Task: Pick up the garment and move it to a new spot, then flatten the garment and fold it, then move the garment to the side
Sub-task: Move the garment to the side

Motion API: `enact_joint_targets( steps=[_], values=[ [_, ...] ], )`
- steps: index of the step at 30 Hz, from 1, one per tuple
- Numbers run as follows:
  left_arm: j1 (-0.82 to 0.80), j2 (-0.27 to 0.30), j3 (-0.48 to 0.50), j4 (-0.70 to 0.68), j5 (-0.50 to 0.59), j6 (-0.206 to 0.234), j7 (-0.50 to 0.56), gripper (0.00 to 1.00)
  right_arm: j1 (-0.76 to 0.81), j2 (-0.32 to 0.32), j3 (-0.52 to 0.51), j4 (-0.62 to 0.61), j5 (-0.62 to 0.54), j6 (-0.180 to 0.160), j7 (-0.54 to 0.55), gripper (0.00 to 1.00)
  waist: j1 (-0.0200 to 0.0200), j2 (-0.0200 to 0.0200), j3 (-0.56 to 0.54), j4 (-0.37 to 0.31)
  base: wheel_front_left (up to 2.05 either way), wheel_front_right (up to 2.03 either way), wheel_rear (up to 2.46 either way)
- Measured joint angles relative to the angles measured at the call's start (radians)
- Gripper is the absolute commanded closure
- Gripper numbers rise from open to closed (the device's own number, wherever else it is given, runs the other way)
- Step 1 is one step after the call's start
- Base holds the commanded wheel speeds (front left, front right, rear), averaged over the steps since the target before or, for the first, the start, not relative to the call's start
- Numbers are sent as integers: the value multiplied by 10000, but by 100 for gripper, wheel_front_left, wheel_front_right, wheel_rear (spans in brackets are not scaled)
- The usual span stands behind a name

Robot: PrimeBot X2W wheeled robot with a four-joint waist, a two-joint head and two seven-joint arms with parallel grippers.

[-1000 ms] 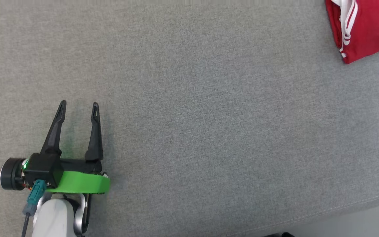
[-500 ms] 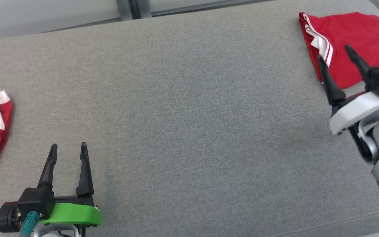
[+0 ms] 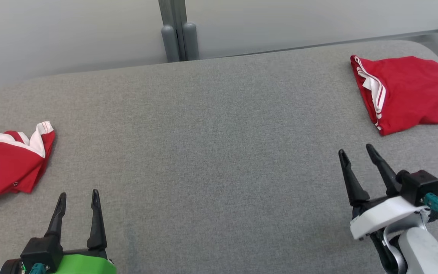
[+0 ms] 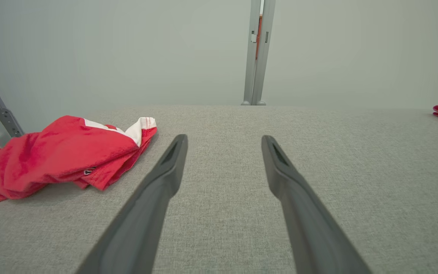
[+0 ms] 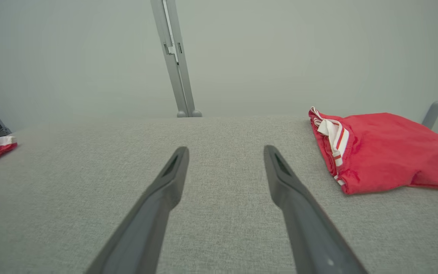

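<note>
left gripper (image 3: 78,193): at the lower left of the head view, over the grey fabric-covered desk (image 3: 219,133). its two dark fingers (image 4: 154,198) stand spread wide, and the left wrist view shows plain desk cloth between them. they hold nothing. the tips are raised clear of the cloth.

right gripper (image 3: 355,149): at the lower right of the head view, angled slightly leftward. its fingers (image 5: 299,213) are likewise spread wide and empty, with desk cloth between them in the right wrist view.

crumpled red garment (image 3: 6,163): red with white trim, lying in a loose heap at the left edge of the desk. it sits ahead of and to the left of the left gripper, apart from it.

folded red garment (image 3: 409,91): red with white stripes along one edge, lying flat near the far right corner of the desk. it is ahead of and a little to the right of the right gripper — a clear gap separates it from the fingertips.

surroundings: a grey post (image 3: 177,30) stands against the pale wall behind the far edge of the desk.
</note>
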Motion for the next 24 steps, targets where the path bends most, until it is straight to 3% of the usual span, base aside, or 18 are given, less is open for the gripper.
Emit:
enact_joint_targets(
  steps=[11, 24],
  values=[
    [347, -10, 196, 259, -52, -13, 0, 0, 1679, 1275, -779, -943, -848, -2, 2, 0, 0, 0, -813, 84, 0, 0, 0],
    [386, -10, 240, 328, -4, -61, 0, 0, 2128, 1590, -1095, -1126, -1156, -2, 2, 0, 0, -1, -1066, 219, 0, 0, 0]
  ],
)
